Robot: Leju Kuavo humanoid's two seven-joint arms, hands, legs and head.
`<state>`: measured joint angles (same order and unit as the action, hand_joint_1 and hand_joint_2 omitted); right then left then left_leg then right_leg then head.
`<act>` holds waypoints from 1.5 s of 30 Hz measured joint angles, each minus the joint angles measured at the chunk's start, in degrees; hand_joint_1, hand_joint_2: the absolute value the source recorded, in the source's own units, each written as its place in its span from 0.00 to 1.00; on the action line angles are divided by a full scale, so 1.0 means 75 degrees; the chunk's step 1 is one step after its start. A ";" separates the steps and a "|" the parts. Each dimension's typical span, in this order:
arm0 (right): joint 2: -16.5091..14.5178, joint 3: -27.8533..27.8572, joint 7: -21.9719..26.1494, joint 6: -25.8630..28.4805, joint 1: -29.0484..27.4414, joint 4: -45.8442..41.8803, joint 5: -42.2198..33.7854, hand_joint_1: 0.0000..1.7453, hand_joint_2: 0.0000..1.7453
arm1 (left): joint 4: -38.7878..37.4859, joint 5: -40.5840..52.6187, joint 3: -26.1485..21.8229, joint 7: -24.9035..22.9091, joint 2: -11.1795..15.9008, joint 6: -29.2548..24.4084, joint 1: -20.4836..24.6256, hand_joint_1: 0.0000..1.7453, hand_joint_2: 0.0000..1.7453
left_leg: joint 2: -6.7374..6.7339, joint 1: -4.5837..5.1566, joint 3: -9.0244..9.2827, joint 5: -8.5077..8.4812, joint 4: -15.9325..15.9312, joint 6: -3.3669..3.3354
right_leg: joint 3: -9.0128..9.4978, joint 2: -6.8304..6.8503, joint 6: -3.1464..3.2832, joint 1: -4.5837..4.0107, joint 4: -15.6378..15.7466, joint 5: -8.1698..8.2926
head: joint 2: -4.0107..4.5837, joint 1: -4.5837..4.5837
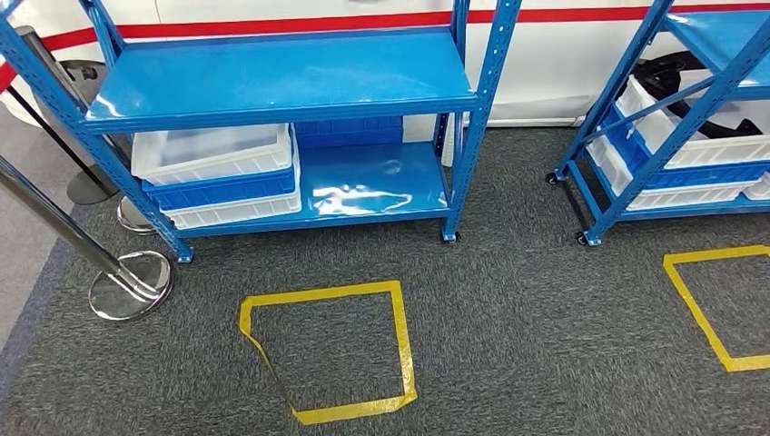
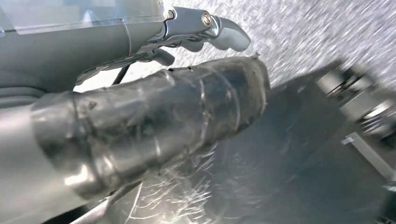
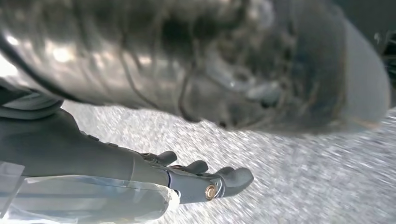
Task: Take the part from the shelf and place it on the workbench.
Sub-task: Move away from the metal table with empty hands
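blue shelf (image 1: 281,77) ahead, left hand (image 2: 154,121) and right hand (image 3: 187,175) empty

- Shelf (image 1: 281,86): its top is cut off at 12 o'clock in the head view.
- Second shelf (image 1: 676,118), at 3 o'clock: cut by the right edge; dark things (image 1: 676,73) in its white bin (image 1: 717,145) can't be identified.
- Tape square (image 1: 713,304), at 4 o'clock: cut by the right edge.
- Carpet (image 2: 317,32): blurred in both wrist views.
- Left hand (image 2: 205,30), right hand (image 3: 205,179): fingers partly hidden; nothing seen in them.
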<state>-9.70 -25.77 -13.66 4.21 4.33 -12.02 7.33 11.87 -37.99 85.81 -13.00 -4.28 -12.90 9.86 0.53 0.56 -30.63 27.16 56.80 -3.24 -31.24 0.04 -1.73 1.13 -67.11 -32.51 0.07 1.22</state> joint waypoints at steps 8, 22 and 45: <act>0.0026 -0.0003 -0.0016 -0.0052 -0.0103 0.0019 -0.0007 0.00 0.00 | 0.0000 0.0015 0.0001 -0.0020 -0.0010 0.0008 -0.0032 0.00 0.00 | 0.0073 -0.0021 0.0791 0.0742 0.0091 0.0126 | -0.1102 0.0003 -0.0014 -0.0010 0.0524 0.1003 | 0.0000 -0.0089; 0.0022 -0.0039 -0.0023 -0.0125 -0.0039 0.0035 0.0013 0.00 0.00 | 0.0000 0.0063 0.0003 -0.0050 -0.0003 0.0005 0.0033 0.00 0.00 | -0.0018 -0.0142 -0.0452 0.0620 0.1160 0.0504 | -0.0491 -0.0032 0.0362 0.0011 0.0923 0.0976 | -0.0001 -0.0052; 0.0106 0.0074 -0.0426 0.0169 -0.0197 0.0033 -0.0508 0.00 1.00 | 0.0017 0.0250 -0.0429 -0.0188 0.0010 0.0132 -0.0121 0.00 1.00 | -0.0019 -0.0028 -0.0205 0.0238 0.0366 0.0357 | -0.0276 -0.0028 0.0294 -0.0026 0.1086 0.0884 | 0.0000 -0.0071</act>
<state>-8.91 -25.21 -16.86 5.48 2.86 -11.78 3.52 11.99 -36.11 82.59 -14.42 -4.21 -11.91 8.96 0.39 0.36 -32.17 28.94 59.55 -0.57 -33.31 -0.17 0.47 0.94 -58.96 -25.88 0.07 0.69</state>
